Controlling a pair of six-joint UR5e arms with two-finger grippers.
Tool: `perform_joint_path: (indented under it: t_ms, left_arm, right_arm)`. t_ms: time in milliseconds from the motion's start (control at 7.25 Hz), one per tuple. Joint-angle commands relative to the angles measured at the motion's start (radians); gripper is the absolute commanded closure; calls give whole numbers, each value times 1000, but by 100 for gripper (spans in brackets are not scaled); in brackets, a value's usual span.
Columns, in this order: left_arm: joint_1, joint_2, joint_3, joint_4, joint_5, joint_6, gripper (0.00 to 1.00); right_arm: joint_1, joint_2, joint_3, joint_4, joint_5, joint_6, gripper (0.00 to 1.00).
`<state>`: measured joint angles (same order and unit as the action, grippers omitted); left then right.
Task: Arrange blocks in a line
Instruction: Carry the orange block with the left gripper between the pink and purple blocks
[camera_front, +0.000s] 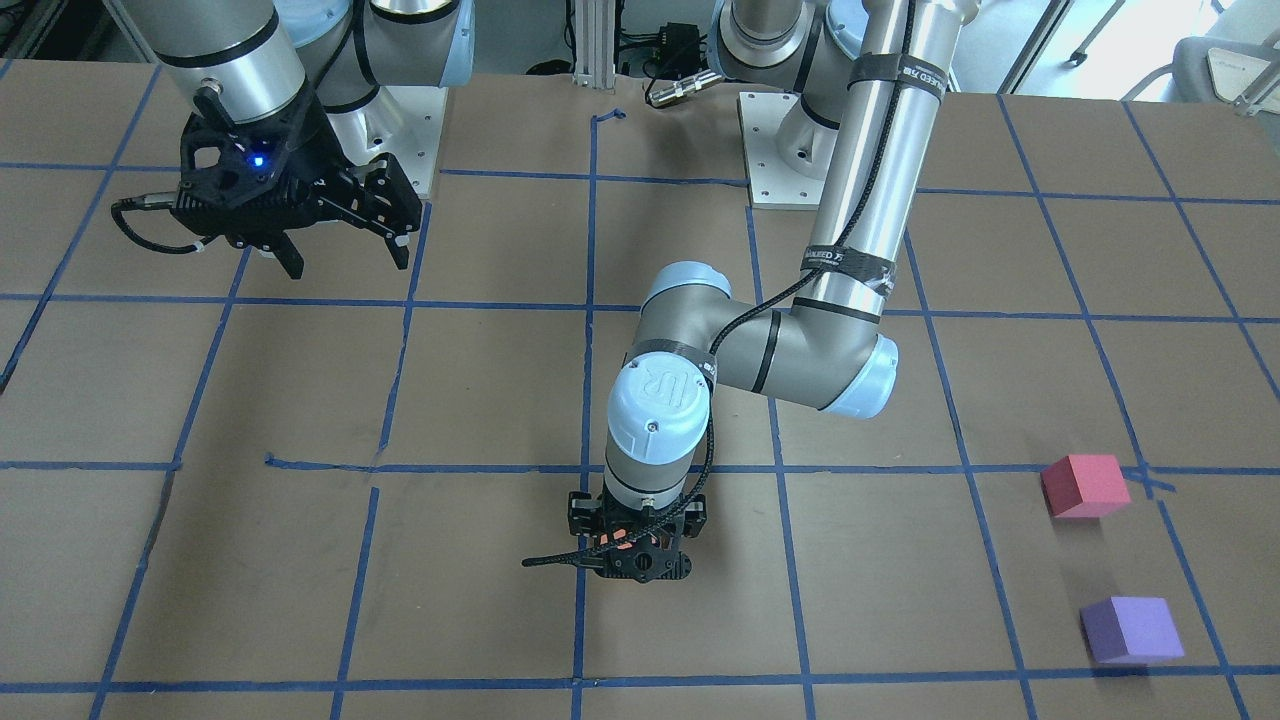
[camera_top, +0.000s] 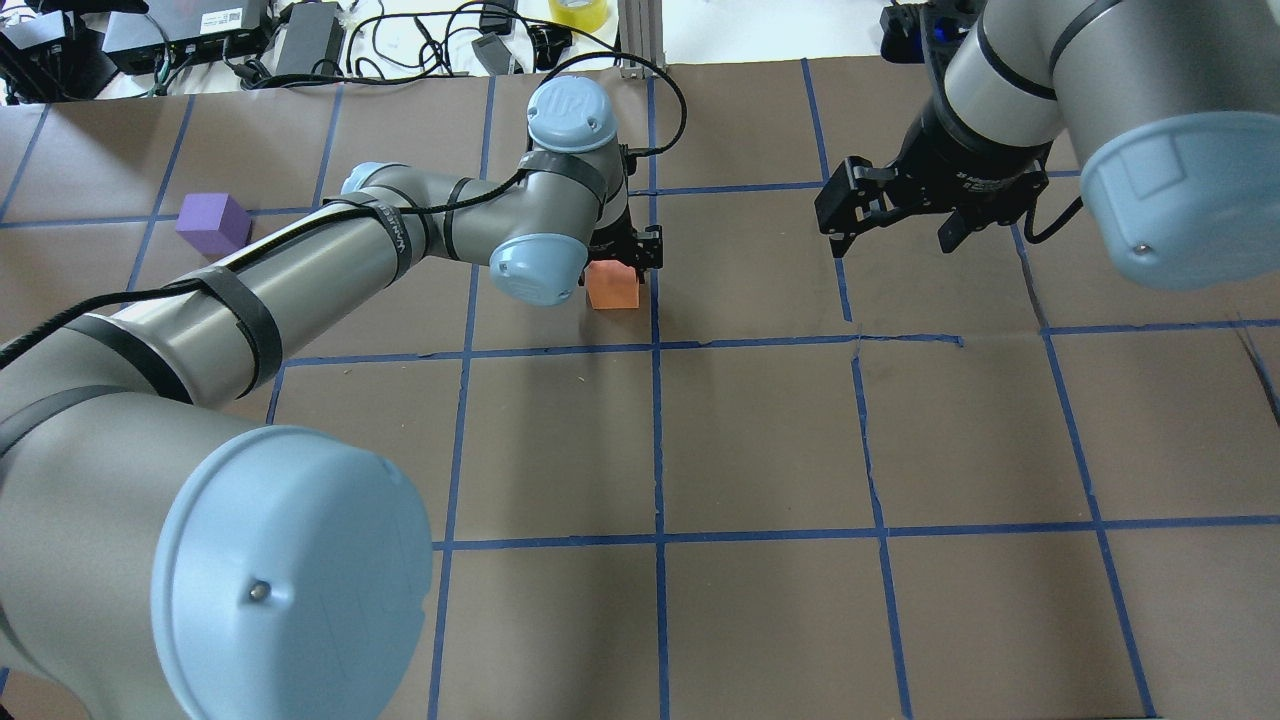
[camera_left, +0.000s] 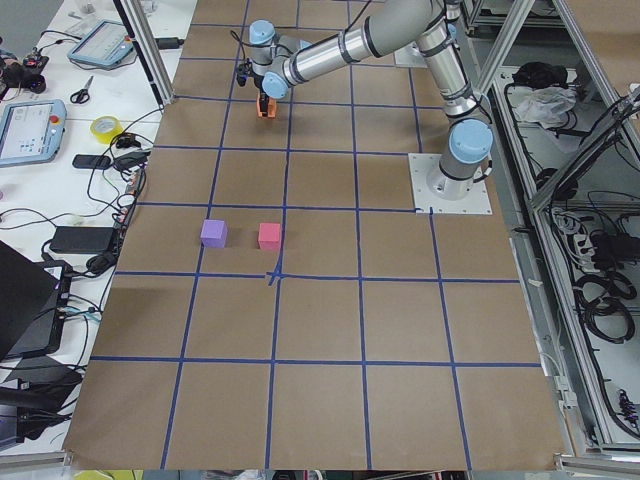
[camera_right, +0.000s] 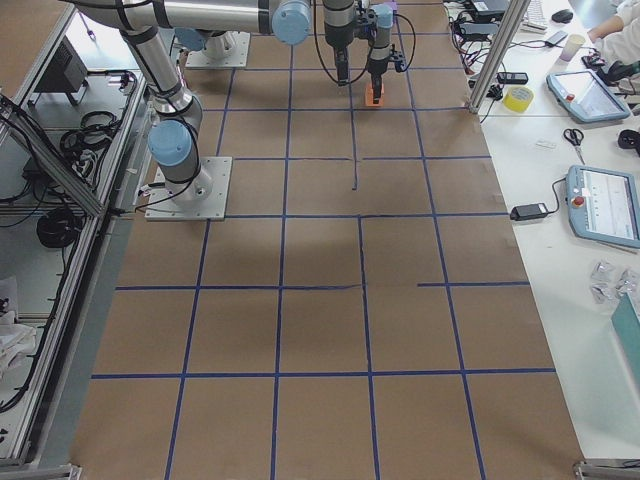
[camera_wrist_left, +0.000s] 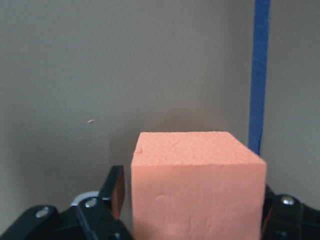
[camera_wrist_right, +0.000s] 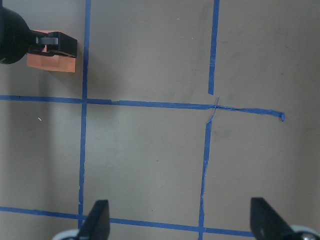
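Orange block (camera_wrist_left: 197, 185) fills your left wrist view, between the fingers of the left hand (camera_top: 628, 258), which is just starting to close on it at the worktop (camera_top: 760, 430). At its 3 o'clock your right hand (camera_top: 893, 238) hangs, fingers apart. The pinkish-red block (camera_front: 1085, 485) and purple block (camera_front: 1132, 630) sit near each other toward 9 o'clock.

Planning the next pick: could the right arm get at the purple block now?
Probably not. The purple block lies far left, and the left arm stretches across between it and the right gripper.
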<state>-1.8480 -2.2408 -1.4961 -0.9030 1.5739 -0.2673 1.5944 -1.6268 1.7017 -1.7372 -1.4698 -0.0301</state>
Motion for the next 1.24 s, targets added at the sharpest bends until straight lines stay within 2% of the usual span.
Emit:
perform_joint_path:
  t_ms: [0,276,414,552,690,828,966,1103]
  left_arm:
    - [0,41,7,-61,17,2,87]
    - [68,111,26,-172,128,14,91]
    - [146,151,13,-189,129,31,91]
    - [223,177,28,-197,164,122,100]
    - [296,181,27,-191,245,191,100]
    - [372,182,25,-183,256,346,100]
    - [500,165,25,-156,256,648,100]
    - [632,129,16,-55,241,800,100]
  right_arm:
    - [-1,-1,1,8,-21,-1,0]
    - [-1,1,3,11,-64,1,0]
    - [-1,-1,3,21,-67,6,0]
    - [-1,-1,3,24,-67,4,0]
    - [-1,-1,3,22,-67,1,0]
    - [-1,-1,3,22,-69,1,0]
    - [-1,1,3,13,-69,-1,0]
    - [-1,1,3,16,-69,-1,0]
